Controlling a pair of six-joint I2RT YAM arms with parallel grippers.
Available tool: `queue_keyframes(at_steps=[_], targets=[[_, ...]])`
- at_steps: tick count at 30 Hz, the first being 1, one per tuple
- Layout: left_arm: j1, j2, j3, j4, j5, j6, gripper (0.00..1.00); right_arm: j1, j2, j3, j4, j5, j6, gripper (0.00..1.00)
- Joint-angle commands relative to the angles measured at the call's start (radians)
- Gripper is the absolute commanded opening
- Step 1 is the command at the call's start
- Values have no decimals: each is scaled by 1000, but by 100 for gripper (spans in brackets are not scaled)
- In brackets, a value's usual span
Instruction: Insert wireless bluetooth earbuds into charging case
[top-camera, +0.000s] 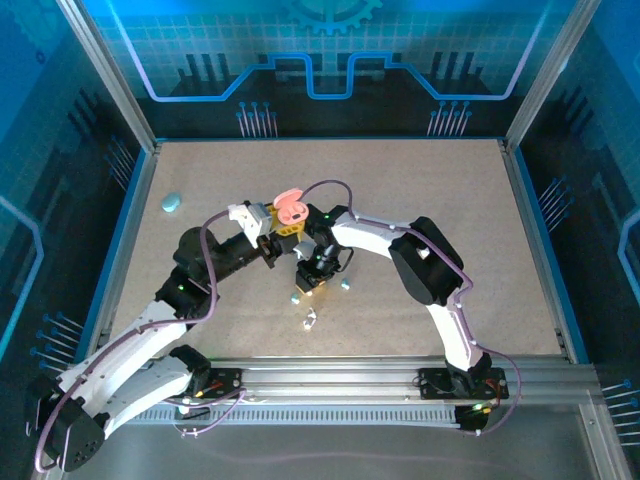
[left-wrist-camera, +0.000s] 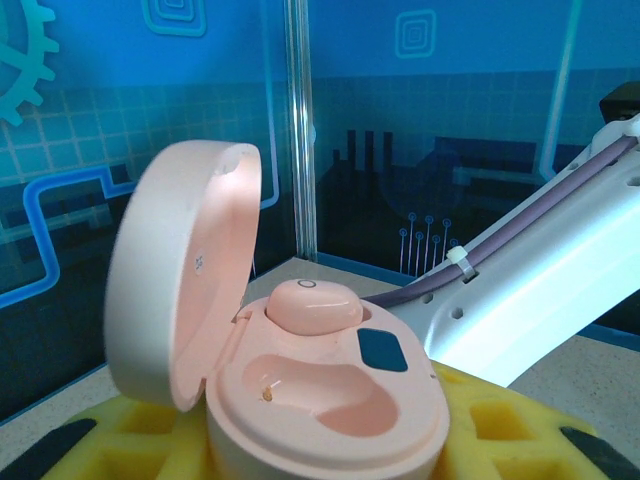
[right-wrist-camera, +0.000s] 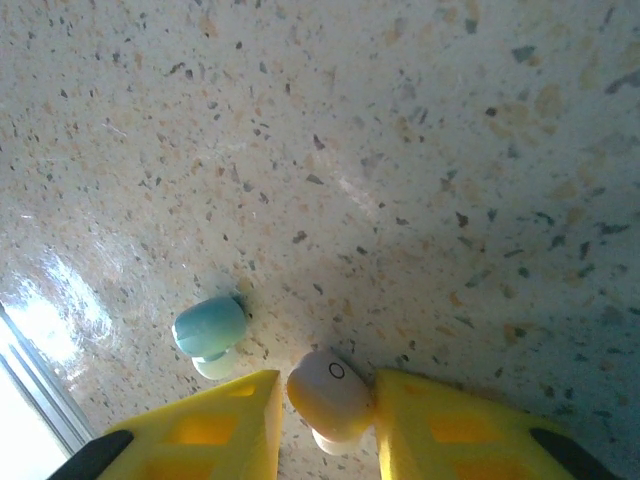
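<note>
- A white bud (top-camera: 309, 320) lies on the table (top-camera: 420, 200) closest to the arm bases, well to the near side of the pink case (top-camera: 290, 207).
- One blue bud (top-camera: 295, 298) lies on the table between the white bud and the case. A second blue bud (top-camera: 345, 284) lies near and to the right of the case, apart from the first.
- The right claw (top-camera: 312, 278) points down at the table on the near side of the case, between the two blue buds.
- Its yellow fingers (right-wrist-camera: 450, 430) flank a pale pink bud (right-wrist-camera: 330, 395) resting on the table. One finger seems to touch the bud and the other sits just beside it. I cannot tell whether the bud is truly pinched.
- The first blue bud sits just beside one of those fingers, close to the pale bud but apart from it.
- The left claw (top-camera: 285, 225) pinches the base of the case, holding it off the table. The lid (left-wrist-camera: 180, 270) stands open.
- A pink bud (left-wrist-camera: 312, 305) sits in the far socket of the case; the near socket (left-wrist-camera: 320, 385) is bare.
- The right arm's white link (left-wrist-camera: 540, 290) passes to the right of the case.
- A shut blue case (top-camera: 171, 203) lies on the table far to the left of the pink case, beside the wall.
</note>
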Motion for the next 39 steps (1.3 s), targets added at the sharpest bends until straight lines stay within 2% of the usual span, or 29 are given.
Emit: queue_keyframes(at_steps=[1,8,19,27,33,39], targets=[[5,3,43,36,17,-7,37,20,2,-7,-44,12,-2,32],[5,14,45,37,20,-12,37,34,34,12,-33,58,36,33],[6,21,46,30,14,-8,37,25,-33,-11,6,84,101,23],[5,49,46,19,11,-6,37,-73,-233,-159,105,67,209,21],[4,114,43,21,-2,-7,36,-187,-448,-298,161,73,300,20],[-72,225,22,108,-112,62,35,-309,-734,-333,94,130,365,20]])
